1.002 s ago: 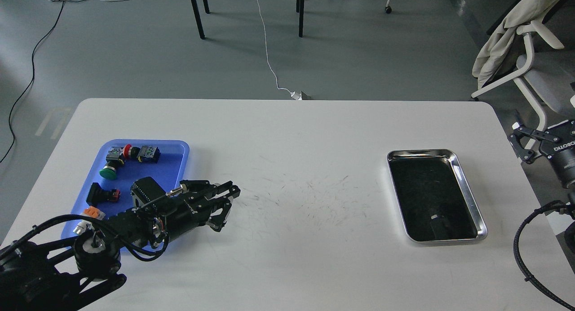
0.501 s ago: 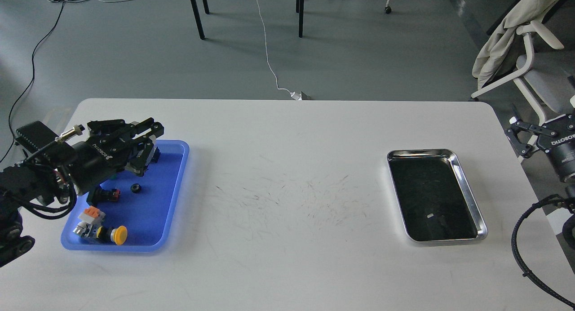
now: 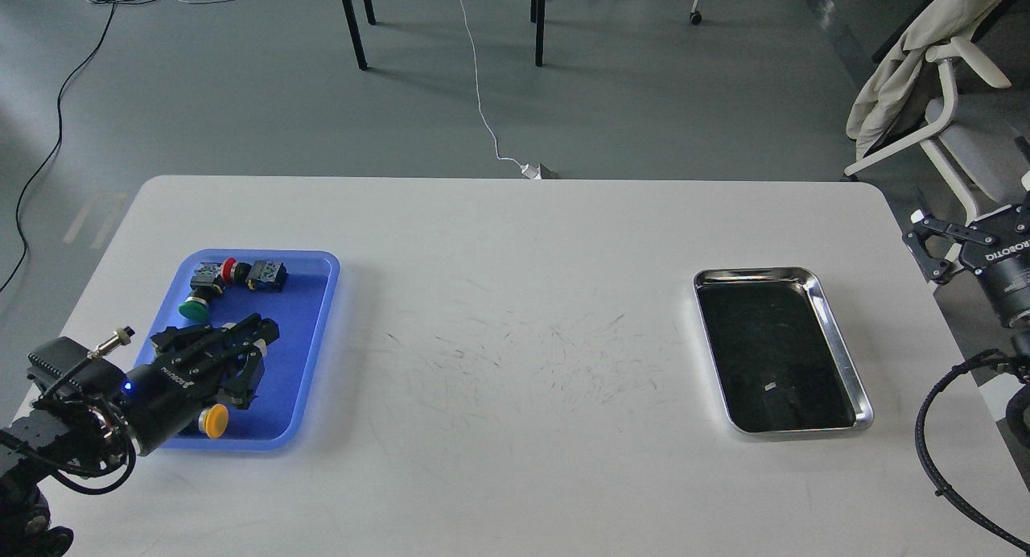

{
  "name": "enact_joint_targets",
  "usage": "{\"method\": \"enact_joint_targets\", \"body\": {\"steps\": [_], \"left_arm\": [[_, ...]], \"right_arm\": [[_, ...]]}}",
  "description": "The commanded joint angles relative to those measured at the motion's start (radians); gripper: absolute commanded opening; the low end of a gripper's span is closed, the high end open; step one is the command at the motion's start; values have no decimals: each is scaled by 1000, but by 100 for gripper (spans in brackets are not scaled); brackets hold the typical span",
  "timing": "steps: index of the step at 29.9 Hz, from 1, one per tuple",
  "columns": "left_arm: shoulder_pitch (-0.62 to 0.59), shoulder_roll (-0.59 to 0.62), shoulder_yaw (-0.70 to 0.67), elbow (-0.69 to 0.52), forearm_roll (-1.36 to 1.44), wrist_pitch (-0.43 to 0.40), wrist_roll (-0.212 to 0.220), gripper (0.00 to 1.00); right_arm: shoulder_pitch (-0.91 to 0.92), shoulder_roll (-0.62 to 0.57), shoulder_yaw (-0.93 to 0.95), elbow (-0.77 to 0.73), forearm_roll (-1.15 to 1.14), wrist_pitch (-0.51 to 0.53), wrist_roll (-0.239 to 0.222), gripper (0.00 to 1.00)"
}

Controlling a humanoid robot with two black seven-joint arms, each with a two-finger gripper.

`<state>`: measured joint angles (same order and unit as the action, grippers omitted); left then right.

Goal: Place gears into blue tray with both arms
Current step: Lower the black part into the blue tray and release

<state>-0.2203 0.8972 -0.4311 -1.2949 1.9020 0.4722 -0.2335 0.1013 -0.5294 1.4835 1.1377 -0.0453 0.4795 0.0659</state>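
Note:
The blue tray [image 3: 325,299] lies on the left of the white table. My left gripper [image 3: 259,361] hangs low over the tray's middle, nearly closed, its fingers pointing right. No gears show; the left hand covers the spot on the tray floor beneath it. My right gripper [image 3: 925,248] stands open beyond the table's right edge with nothing between its fingers.
In the blue tray lie push-buttons: a green one [image 3: 193,306] and a red one [image 3: 228,268] at the back, a yellow one [image 3: 213,421] at the front. A steel tray [image 3: 863,396] sits on the right. A chair [image 3: 949,82] stands off the far right corner.
My left gripper swung from the table beside the tray to the tray's far end, then came down over its middle, covering the small black gear seen there. The right gripper barely moved.

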Motion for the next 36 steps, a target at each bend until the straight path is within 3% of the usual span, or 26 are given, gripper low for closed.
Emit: {"method": "enact_joint_targets", "body": {"steps": [1, 11, 15, 16, 19, 20, 29, 36], "left_arm": [[2, -29, 2, 60, 0, -3, 0, 11], [29, -58, 2, 147, -3, -3, -29, 15], [30, -72, 0, 170, -4, 0, -30, 25], [29, -76, 0, 177, -6, 2, -30, 31], [27, -76, -5, 177, -15, 8, -47, 89], [26, -76, -8, 177, -17, 17, -58, 98], [-46, 2, -24, 149, -76, 17, -75, 98], [-266, 28, -58, 112, -349, 17, -72, 98]], "right_arm": [[0, 0, 0, -1, -1, -1, 0, 99], [1, 0, 0, -4, -2, -2, 0, 99], [14, 0, 0, -4, -1, -2, 0, 99], [14, 0, 0, -4, -2, -2, 0, 99], [15, 0, 0, -4, -2, -1, 0, 99], [15, 0, 0, -4, -2, -2, 0, 99], [31, 0, -3, -3, -2, -2, -1, 99], [46, 0, -6, 2, -1, -4, -8, 99]]}}
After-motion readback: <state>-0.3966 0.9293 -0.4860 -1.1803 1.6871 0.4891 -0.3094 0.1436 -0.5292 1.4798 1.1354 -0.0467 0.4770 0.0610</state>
